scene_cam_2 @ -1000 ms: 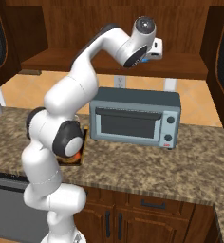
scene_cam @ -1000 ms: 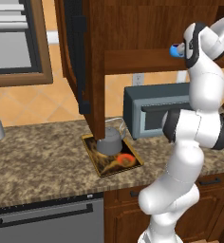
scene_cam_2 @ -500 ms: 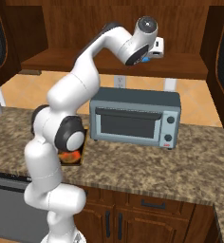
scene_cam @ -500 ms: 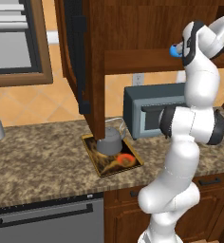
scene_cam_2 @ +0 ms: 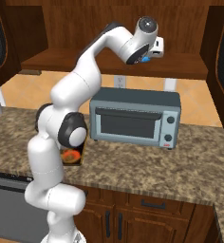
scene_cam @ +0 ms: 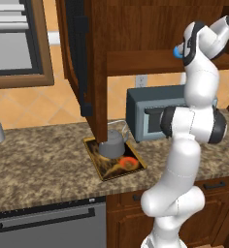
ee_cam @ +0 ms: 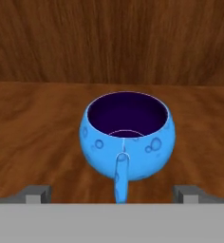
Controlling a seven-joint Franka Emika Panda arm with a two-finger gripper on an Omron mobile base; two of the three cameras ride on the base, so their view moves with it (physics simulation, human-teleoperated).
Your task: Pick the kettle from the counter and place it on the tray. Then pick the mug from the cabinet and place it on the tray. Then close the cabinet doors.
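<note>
Since a second ago, the arm has stretched deeper into the cabinet (scene_cam: 136, 34). Fingers spread wide, the gripper (ee_cam: 112, 193) faces the mug (ee_cam: 127, 134) on the shelf, handle at 6 o'clock. Light, rigid, probably slick: pinch the handle.

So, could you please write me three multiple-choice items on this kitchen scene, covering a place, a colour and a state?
1. Where does the kettle sit?
A. on the tray
B. on the toaster oven
C. on the cabinet shelf

2. What colour is the mug?
A. red
B. blue
C. white

3. How do the gripper jaws stand?
A. shut on the mug
B. shut on nothing
C. open

Answers: 1 A, it rests on the patterned tray; 2 B, bright blue outside; 3 C, fingertips wide apart either side of the handle.
</note>
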